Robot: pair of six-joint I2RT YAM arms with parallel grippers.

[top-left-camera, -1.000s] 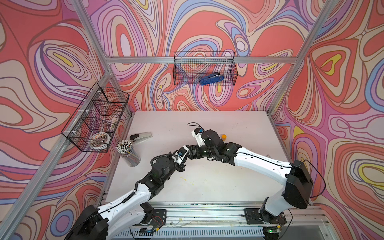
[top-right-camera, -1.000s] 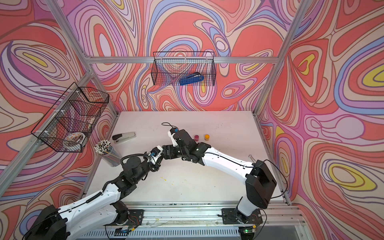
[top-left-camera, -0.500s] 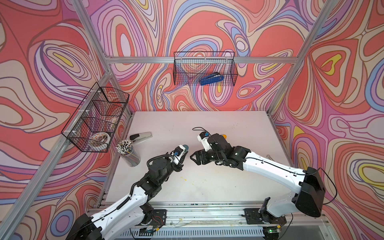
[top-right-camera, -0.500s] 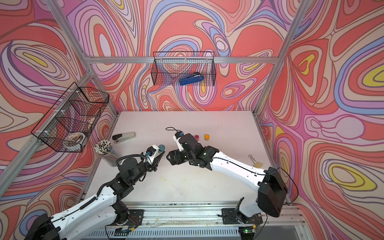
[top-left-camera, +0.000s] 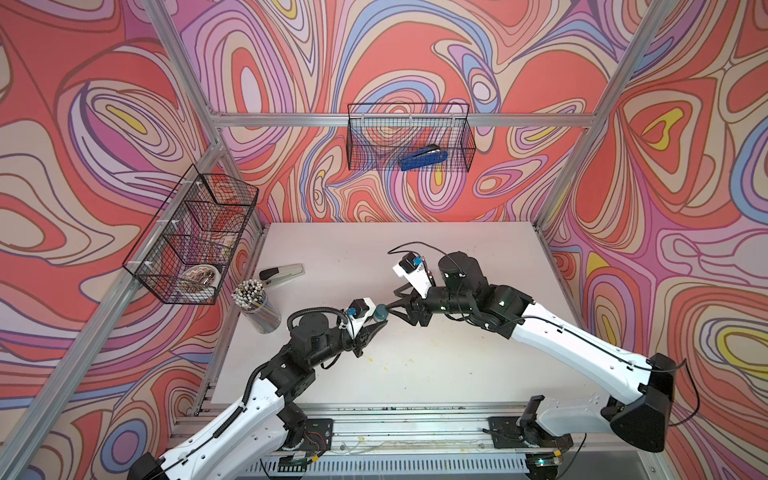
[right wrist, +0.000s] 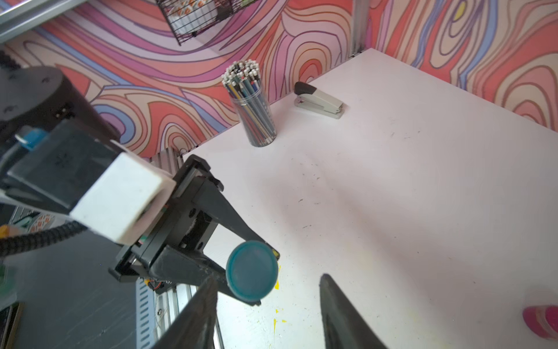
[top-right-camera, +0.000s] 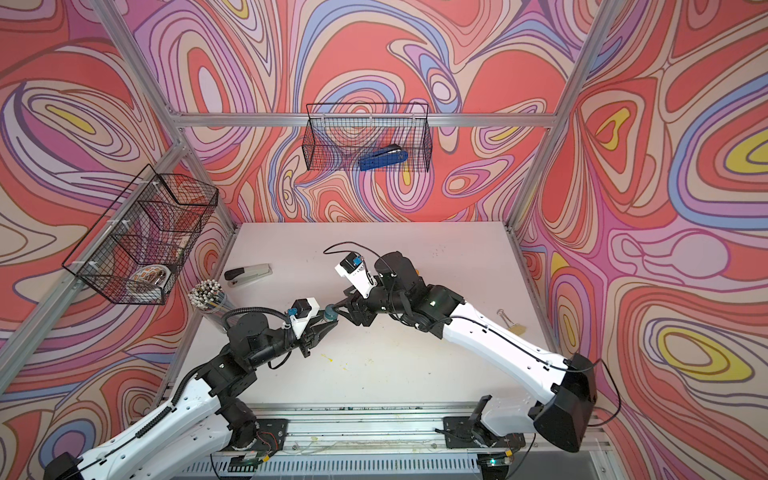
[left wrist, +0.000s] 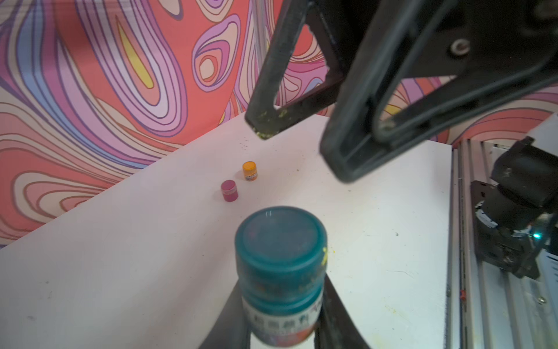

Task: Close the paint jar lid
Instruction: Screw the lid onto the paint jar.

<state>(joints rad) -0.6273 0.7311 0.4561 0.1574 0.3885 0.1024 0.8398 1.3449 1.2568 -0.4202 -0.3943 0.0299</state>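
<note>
Teal lid [left wrist: 280, 238] sits on the paint jar [left wrist: 282, 314], which my left claw [top-left-camera: 374, 326] clamps by its body above the counter [left wrist: 120, 272]. My right claw [left wrist: 302, 151], wide open at the lid a second ago and then drawn back, is at it again. Its jaws are apart and grip nothing, so I judge another tightening turn is due.

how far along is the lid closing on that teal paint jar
Done: the teal lid sits on the paint jar, which the left claw grips. In hand: the right claw hangs open just beyond the lid, not touching it. Left: tightening, if needed; its tightness cannot be judged.
</note>
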